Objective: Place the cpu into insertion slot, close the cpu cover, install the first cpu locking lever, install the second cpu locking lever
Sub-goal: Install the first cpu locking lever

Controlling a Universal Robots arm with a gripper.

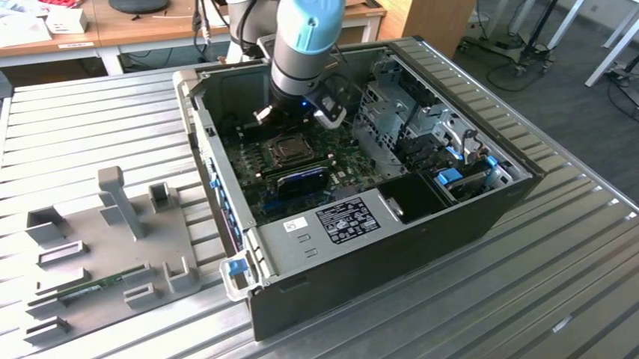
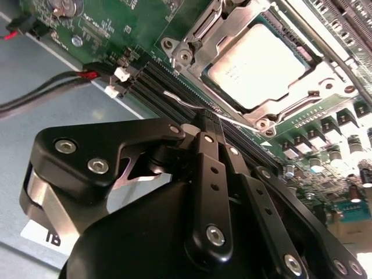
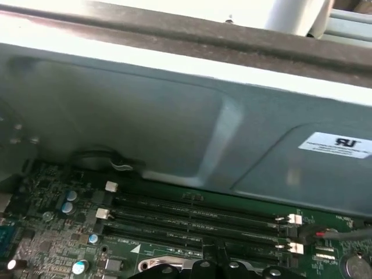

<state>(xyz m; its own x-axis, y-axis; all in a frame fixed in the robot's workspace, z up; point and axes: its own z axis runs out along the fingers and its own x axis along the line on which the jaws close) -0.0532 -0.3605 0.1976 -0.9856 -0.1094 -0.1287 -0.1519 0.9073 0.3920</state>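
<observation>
Gripper point(image 2: 204, 119) reads to me as drawn narrow, its tips pinched together with no gap I can make out and nothing carried between them. My arm point(image 1: 304, 45) reaches steeply down into the open computer case point(image 1: 479, 217), wrist close to vertical. That puts the gripper low over the green board point(image 2: 145, 23), with the case wall point(image 3: 145, 116) behind it and the insertion slot point(image 1: 289, 152) ahead of it. Just under the tips run the long black memory slots point(image 3: 192, 212).

Beyond the tips the cpu cover point(image 2: 232, 29) lies flat on the socket. The cpu point(image 2: 258, 67) sits inside it, its pale face showing through the window, so by my judgement the seating and the cover are done.

What matters is the locking lever point(image 2: 180, 100), a thin silver wire right at the tips. Its long axis runs crosswise to the gripper, along the near edge of the socket and parallel to the memory slots. Its hooked end sticks out to one side of the tips. I judge the tips to be on it or just over it, though I cannot confirm contact.
</observation>
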